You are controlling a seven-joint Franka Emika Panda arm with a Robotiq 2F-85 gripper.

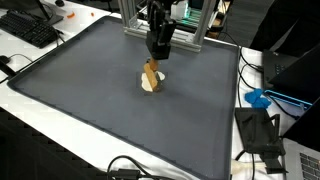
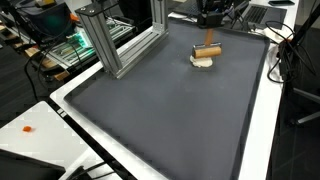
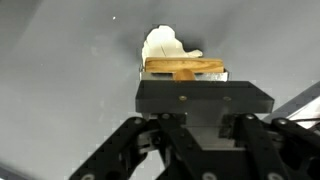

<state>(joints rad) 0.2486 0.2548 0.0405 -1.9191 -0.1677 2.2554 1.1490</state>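
Note:
A small wooden roller [image 1: 151, 72] hangs just over a white, lumpy object [image 1: 152, 86] at the far middle of a dark grey mat [image 1: 100, 110]. My gripper [image 1: 157, 55] is right above and appears shut on the roller's handle. In the other exterior view the roller [image 2: 208, 50] lies level over the white object [image 2: 203, 63], below the gripper [image 2: 210, 38]. In the wrist view the roller [image 3: 185, 67] spans the fingertips [image 3: 185, 78], with the white object [image 3: 160, 45] behind it. The gripper body hides the finger contact.
An aluminium frame [image 1: 135, 15] stands at the mat's far edge and also shows in the other exterior view [image 2: 120, 45]. A keyboard [image 1: 30, 30], a blue object [image 1: 258, 98], a black device [image 1: 258, 130] and cables lie on the white table around the mat.

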